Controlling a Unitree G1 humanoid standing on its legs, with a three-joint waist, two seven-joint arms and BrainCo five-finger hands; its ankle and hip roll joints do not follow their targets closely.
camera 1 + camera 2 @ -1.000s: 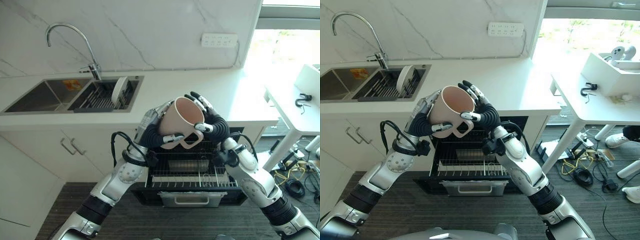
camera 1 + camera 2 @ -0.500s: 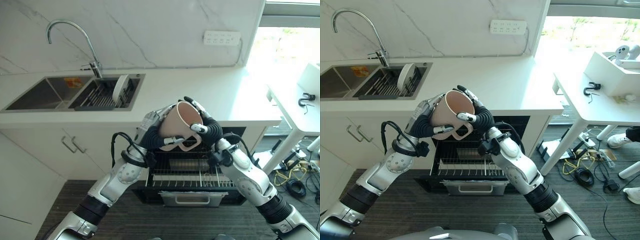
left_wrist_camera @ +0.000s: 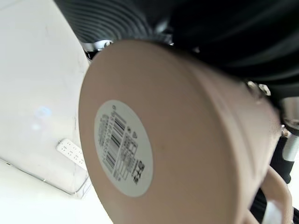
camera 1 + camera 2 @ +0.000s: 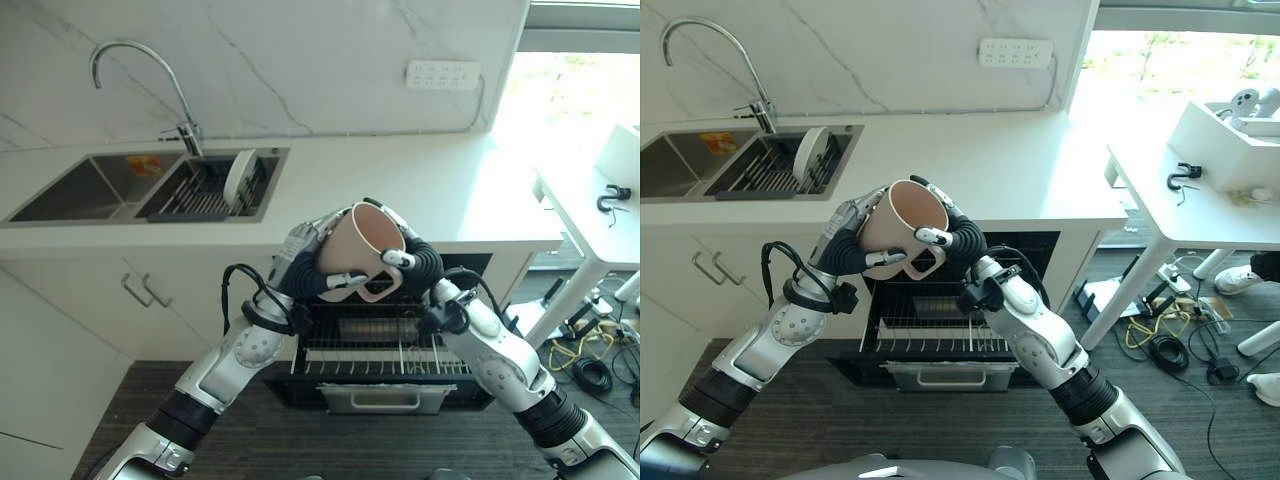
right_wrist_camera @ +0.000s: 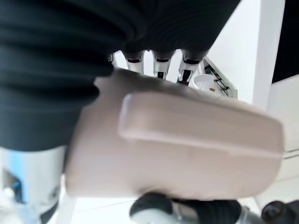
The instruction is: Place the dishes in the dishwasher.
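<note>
The mug (image 4: 360,250) is showing a pale pinkish-beige all over, with a white round sticker (image 3: 123,148) carrying black barcode print on its base; the wall (image 4: 300,60) is looking white with thin grey marble veining; the counter (image 4: 420,190) is sitting plain white; the sink (image 4: 90,190) is gleaming steel grey, with a white plate (image 4: 238,176) standing in it; the dishwasher rack (image 4: 385,350) is showing silvery wire against a black inside; the floor (image 4: 250,430) is looking dark grey wood-grain.
</note>
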